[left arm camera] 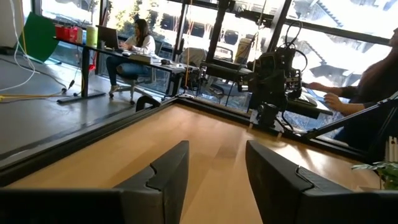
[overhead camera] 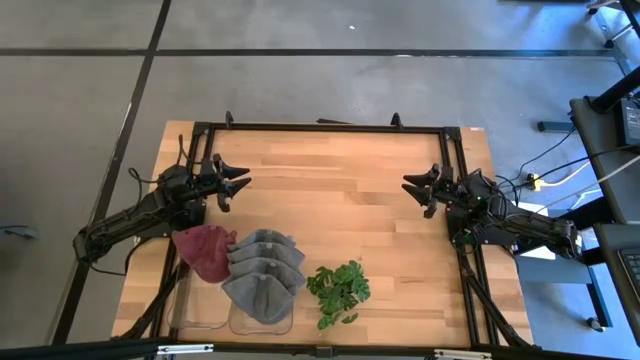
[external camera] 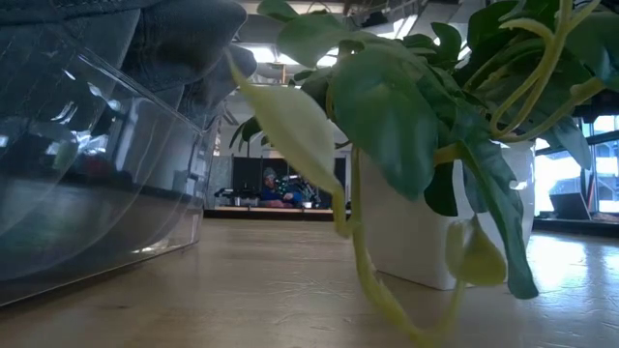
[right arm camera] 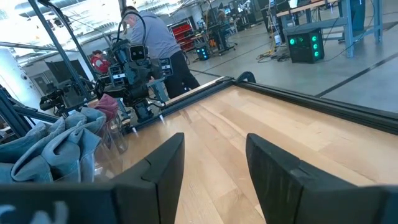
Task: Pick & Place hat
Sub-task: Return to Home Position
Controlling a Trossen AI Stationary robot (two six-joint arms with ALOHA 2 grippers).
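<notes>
1. Well, the left fingers are spread apart and hold nothing. They hang over the left side of the table.
2. The right fingers are spread apart too, with nothing in them. They hang over the right side of the table.
3. The gray caps sit piled in the right clear bin, at the table's near edge.
4. A red cap lies in the left clear bin, just beside the gray ones.
5. A green plant in a white pot stands just right of the bins.
</notes>
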